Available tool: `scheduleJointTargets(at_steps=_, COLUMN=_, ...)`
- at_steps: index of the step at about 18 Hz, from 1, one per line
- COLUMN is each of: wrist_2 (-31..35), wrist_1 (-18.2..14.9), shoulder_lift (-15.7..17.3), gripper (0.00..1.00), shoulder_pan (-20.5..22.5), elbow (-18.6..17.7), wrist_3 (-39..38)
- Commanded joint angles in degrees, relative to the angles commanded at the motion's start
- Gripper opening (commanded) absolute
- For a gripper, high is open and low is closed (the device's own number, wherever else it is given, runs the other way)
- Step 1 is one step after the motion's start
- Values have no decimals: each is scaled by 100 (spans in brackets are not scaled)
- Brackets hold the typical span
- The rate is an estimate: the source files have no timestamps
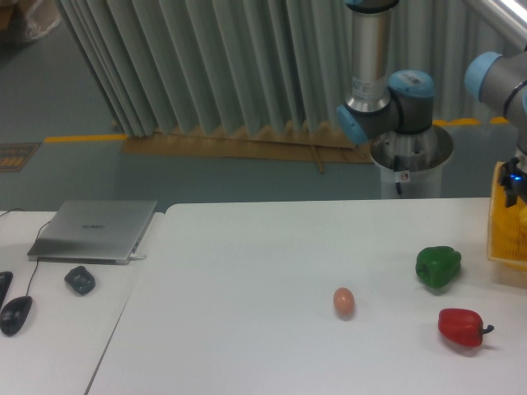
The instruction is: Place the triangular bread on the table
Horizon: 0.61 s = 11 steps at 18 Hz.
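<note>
Surface (247, 271): egg (343, 302), green pepper (437, 267), red pepper (461, 327). Pincer (519, 183) at right edge over yellow crate (509, 234); jaw state indiscernible.

Even, diffuse overhead light w/ cool bluish cast, table (272, 271) bright but no hard glare, only faint soft shadows under red pepper (461, 327), green pepper (437, 267) & egg (344, 302); img low-res, slightly soft throughout, no obvious edge distortion.
</note>
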Motion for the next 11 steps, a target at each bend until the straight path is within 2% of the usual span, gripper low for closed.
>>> scheduleJointTargets(at_steps=5, wrist_2=-9, wrist_1=9, shoulder_lift=-17, gripper=100, shoulder_pan=580, elbow=61, wrist_3=738)
scheduleJointTargets(at_steps=11, wrist_2=-9, wrist_1=26, shoulder_lift=-79, gripper=100, shoulder_pan=932, elbow=18, wrist_3=1381)
